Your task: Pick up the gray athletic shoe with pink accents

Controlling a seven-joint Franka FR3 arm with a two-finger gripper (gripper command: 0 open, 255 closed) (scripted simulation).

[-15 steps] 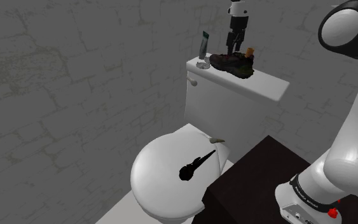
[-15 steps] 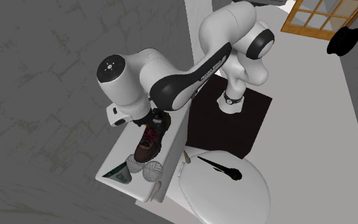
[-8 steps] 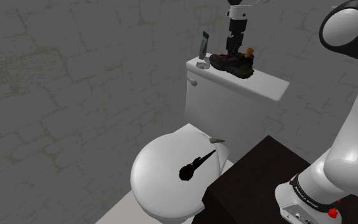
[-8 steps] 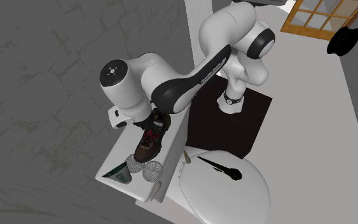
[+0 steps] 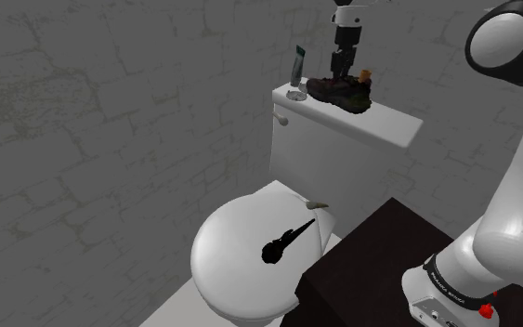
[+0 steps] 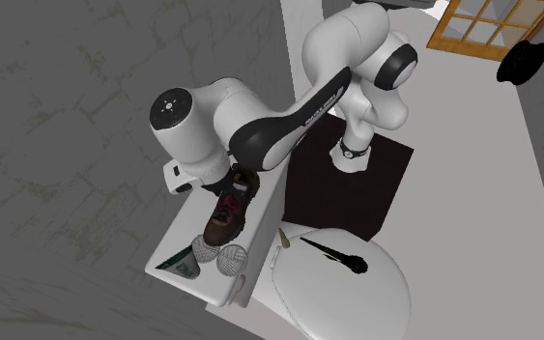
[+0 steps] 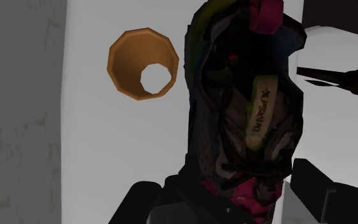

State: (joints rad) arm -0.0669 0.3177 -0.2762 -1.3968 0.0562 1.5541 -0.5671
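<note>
Clutter on the white tank lid [image 5: 391,126] sits in the upper middle of the shoulder view. A slim tube [image 5: 297,67] stands at the lid's left end. Just right of it lies the shoe [image 5: 339,92], dark with pink trim, and my gripper [image 5: 342,72] comes straight down onto it.

In the wrist view, an orange-brown ring [image 7: 126,63] lies on the lid at centre left, apart from the shoe. The shoe takes the middle of the frame, with pink at both ends and a yellowish tongue tab. At far right a black brush [image 7: 346,80] rests on the toilet lid below. The two black fingers rise from the bottom edge on either side of the shoe and, as I read it, are pinched on its flanks.

I expect it to be light, with a soft upper that gives under pressure and a stiffer sole. I want the hold low on the sides near the opening, where the sole backs the fabric. Held off-centre, it could swing toe-down.
</note>
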